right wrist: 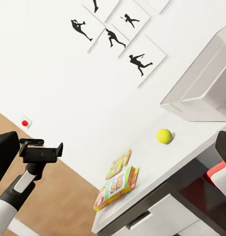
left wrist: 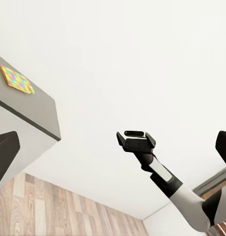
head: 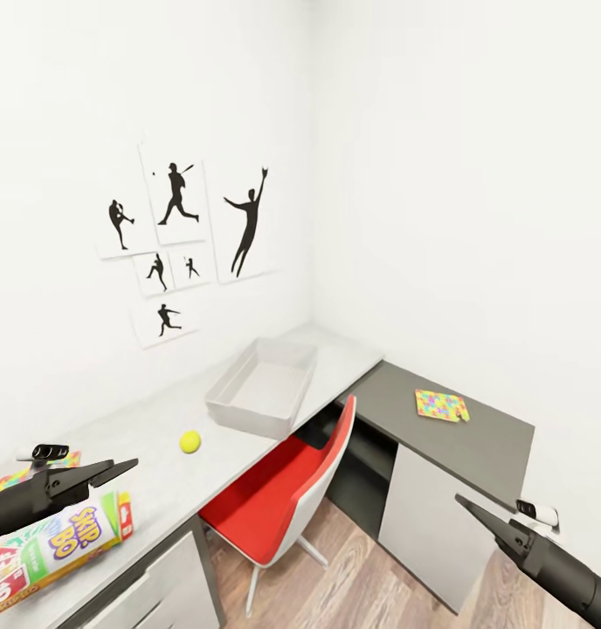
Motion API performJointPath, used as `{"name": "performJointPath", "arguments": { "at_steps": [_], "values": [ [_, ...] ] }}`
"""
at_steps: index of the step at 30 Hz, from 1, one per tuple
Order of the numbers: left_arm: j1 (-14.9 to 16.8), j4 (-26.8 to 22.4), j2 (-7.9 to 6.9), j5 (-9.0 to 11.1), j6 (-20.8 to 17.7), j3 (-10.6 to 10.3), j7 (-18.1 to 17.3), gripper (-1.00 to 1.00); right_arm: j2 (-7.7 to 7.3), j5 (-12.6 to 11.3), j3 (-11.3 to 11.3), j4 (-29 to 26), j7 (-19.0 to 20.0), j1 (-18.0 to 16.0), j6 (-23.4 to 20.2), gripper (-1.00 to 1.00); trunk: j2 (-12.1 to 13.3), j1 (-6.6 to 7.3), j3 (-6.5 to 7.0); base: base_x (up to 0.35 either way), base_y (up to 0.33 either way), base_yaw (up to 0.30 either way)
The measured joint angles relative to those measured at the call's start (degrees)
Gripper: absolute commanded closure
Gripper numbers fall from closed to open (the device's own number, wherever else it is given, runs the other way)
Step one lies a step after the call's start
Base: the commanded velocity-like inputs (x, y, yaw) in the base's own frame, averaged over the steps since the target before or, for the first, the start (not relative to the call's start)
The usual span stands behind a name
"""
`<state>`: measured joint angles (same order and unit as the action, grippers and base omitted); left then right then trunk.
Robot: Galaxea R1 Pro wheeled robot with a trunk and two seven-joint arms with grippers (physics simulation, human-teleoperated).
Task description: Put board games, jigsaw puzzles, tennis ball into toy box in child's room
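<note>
— Standing before the table [head: 161,419], the robot looks about to start gathering; the toy box [head: 261,386] sits empty on the light-grey part.
— Nearest toy?
— The board game [head: 56,546], under the left gripper [head: 117,470]; a jigsaw puzzle [head: 441,405] lies on the dark part, the tennis ball [head: 189,442] near the box.
— The arms?
— Both held low and forward. Left jaws look open, empty; right gripper [head: 465,504] likewise, I judge.
</note>
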<state>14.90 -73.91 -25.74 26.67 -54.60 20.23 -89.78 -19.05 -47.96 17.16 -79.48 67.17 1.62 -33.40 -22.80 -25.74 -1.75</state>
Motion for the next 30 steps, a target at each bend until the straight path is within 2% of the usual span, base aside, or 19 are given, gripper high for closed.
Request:
{"name": "performJointPath", "arguments": {
  "at_steps": [14, 30],
  "values": [
    [0.00, 0.00, 0.08, 0.03, 0.01, 0.00, 0.00, -1.00, 0.00, 0.00, -0.01, -0.07, -0.18, -0.02, 0.03, -1.00, 0.01, 0.00, 0.52, -0.004, 0.000, -0.042],
    [0.00, 0.00, 0.00, 0.00, 0.01, 0.02, 0.00, -1.00, 0.00, 0.00, -0.01, 0.15, -0.22, -0.04, -0.01, -1.00, 0.00, -0.02, 0.70, -0.111, 0.043, -0.257]
  ]
}}
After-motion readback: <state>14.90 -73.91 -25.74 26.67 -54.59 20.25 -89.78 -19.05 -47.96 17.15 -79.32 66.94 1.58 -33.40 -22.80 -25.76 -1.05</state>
